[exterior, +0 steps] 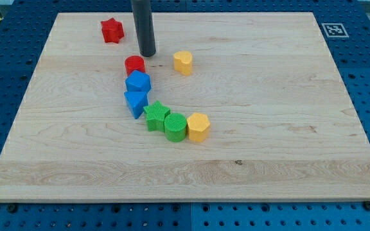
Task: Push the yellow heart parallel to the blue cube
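My rod stands upright near the view's top, its upper part cut off by the frame, and my tip point(147, 54) rests on the counter point(268, 128) just above the red cylinder point(134, 64), which it nearly touches. I carry no hand, so nothing opens or clamps. The yellow heart point(183, 62) lies to the tip's right, apart from it and level with the red cylinder. The blue cube point(138, 83) sits just below that cylinder, touching it, with a blue wedge-like block point(136, 102) under it whose shape I cannot quite tell. A green star point(156, 116), green cylinder point(176, 126) and yellow block point(198, 126) curve on rightward, touching. A red star point(112, 30) sits alone at upper left.
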`<act>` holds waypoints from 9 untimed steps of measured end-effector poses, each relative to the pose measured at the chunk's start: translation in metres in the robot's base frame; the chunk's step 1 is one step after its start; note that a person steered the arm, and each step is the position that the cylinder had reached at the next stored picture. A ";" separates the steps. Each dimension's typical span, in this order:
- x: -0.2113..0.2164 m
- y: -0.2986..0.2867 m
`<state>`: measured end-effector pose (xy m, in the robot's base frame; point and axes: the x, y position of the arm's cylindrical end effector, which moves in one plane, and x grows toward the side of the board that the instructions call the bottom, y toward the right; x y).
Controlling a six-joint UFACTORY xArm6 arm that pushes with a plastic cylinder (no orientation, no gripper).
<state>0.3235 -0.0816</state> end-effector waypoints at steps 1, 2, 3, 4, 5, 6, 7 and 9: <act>0.009 0.002; 0.020 0.004; 0.020 0.004; 0.020 0.004; 0.020 0.019; 0.020 0.051; 0.023 0.062; 0.027 0.090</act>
